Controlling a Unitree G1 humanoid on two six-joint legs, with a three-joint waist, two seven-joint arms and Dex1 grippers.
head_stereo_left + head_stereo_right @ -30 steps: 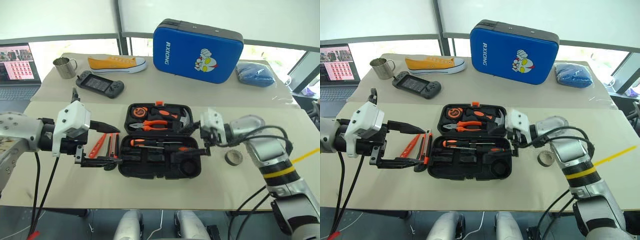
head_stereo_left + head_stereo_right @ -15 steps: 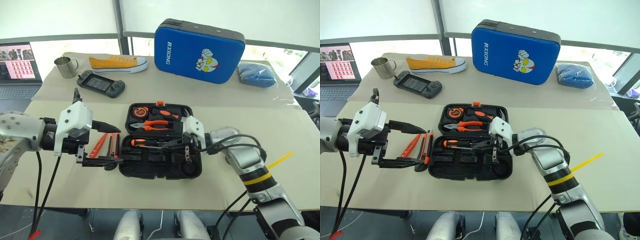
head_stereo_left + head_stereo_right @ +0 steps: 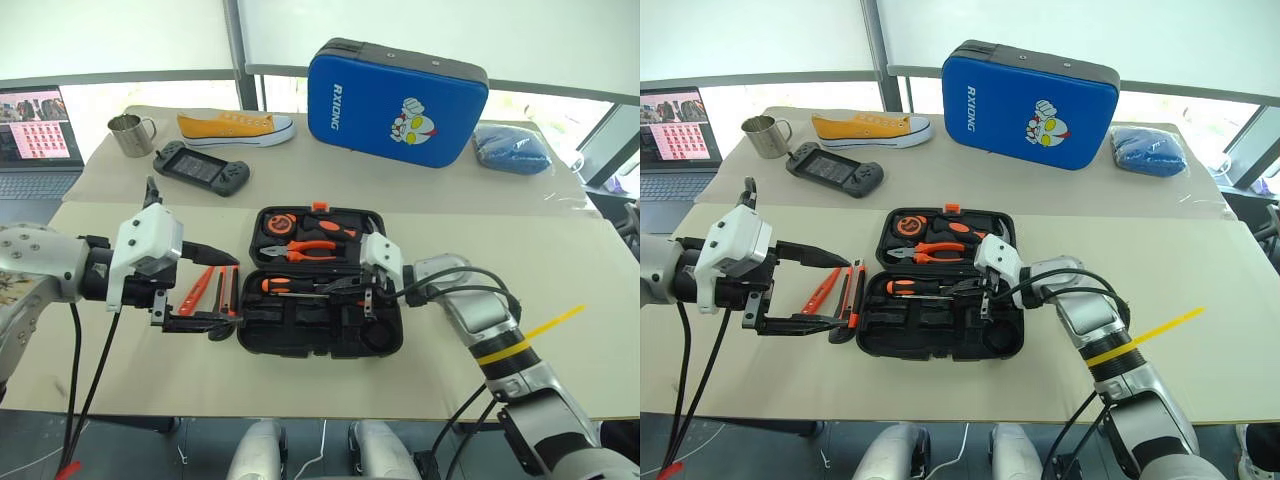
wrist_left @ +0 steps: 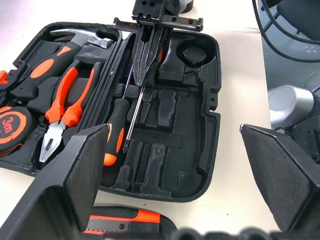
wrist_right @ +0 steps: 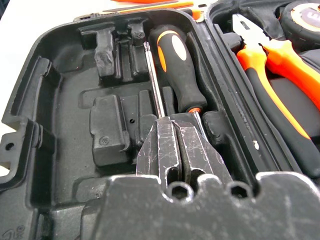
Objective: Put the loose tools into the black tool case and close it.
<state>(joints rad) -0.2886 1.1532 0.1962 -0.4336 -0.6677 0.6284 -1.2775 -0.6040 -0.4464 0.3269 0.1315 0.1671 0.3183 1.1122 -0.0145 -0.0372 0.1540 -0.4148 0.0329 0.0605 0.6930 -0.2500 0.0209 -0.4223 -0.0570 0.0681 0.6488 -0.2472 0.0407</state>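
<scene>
The closed right end effector (image 3: 983, 290) is pressing on a screwdriver (image 5: 181, 75) lying lengthwise in the case (image 3: 300, 340). The knife (image 3: 850, 290) and pen tool (image 3: 821, 291) are lying left of the case, beside the open, empty left end effector (image 3: 825, 292), the nearer one.

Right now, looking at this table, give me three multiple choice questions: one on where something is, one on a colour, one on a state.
1. Where is the utility knife?
A. on the table left of the black tool case
B. inside the case
C. beside the yellow shoe

2. What colour is the big case at the back?
A. red
B. blue
C. green

3. How are the right gripper's fingers?
A. wide open
B. shut
C. around the hammer

Answers: 1 A, it lies outside the case's left edge. 2 B, blue shell. 3 B, fingers pressed together.
</scene>
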